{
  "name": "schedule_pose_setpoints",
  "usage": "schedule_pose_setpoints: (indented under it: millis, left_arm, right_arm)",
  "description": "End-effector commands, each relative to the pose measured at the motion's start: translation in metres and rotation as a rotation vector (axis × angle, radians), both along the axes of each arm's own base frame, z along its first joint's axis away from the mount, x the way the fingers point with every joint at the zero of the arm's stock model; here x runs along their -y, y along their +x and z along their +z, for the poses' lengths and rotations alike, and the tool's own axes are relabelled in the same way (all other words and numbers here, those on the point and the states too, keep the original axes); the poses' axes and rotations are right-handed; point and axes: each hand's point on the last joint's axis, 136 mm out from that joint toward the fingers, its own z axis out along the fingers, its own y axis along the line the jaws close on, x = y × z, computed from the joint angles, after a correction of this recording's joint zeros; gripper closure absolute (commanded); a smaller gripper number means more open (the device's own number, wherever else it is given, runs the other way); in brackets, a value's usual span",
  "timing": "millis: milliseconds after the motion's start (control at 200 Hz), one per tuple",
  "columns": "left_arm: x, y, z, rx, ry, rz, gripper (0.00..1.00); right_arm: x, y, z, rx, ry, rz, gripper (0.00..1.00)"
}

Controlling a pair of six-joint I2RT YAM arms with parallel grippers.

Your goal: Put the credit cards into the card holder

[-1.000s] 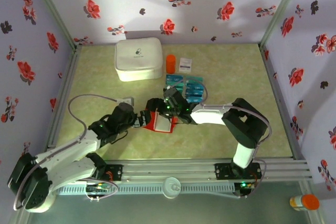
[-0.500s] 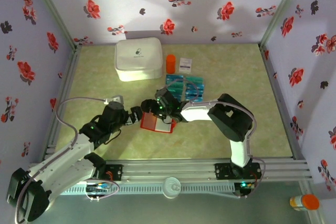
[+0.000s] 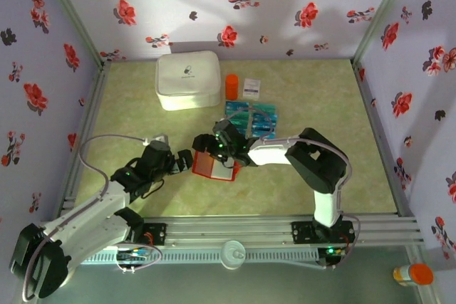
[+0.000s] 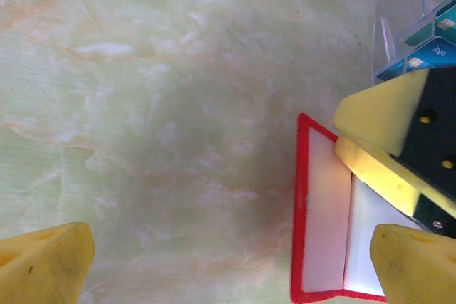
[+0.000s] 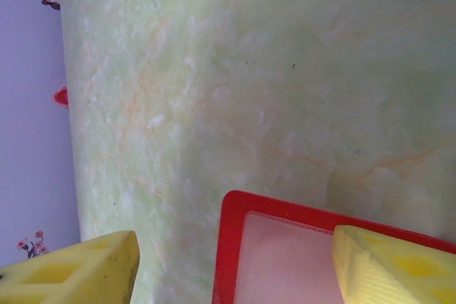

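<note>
Left jaws: I see them wide apart with nothing between, just left of the card holder (image 3: 216, 169).
Card holder: lies open, middle of the tabletop, toward its near edge; far part hidden under the right jaws, cut off in both wrist views.
Right jaws: apart; I can't tell if a pad touches.
Credit cards (image 3: 260, 113): just beyond, partly covered; uncountable.

I have drawn my left gripper (image 3: 187, 160) back to the left, so it now stands just off the edge of the flat bright-red square wallet (image 3: 212, 170) rather than crowding it. My right gripper (image 3: 206, 149) is over the wallet's far side, and that arm's elbow is tucked in toward the centre.
</note>
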Motion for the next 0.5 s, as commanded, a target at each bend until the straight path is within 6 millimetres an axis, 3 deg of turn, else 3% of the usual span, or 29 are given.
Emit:
schedule_pose_setpoints:
  millis: [0,285,495]
  left_arm:
    - [-0.001,-0.002,-0.008,-0.021,0.009,-0.003,0.0]
    - [0.002,-0.001,-0.008,-0.026,-0.002,-0.011,0.0]
    - [0.006,0.002,-0.006,-0.027,0.0,-0.025,0.0]
  right_arm:
    - [0.007,0.0,0.014,0.016,0.025,-0.012,0.29]
    - [0.02,-0.013,0.014,0.014,0.048,-0.005,0.4]
    - [0.029,-0.022,0.014,0.013,0.063,-0.008,0.59]
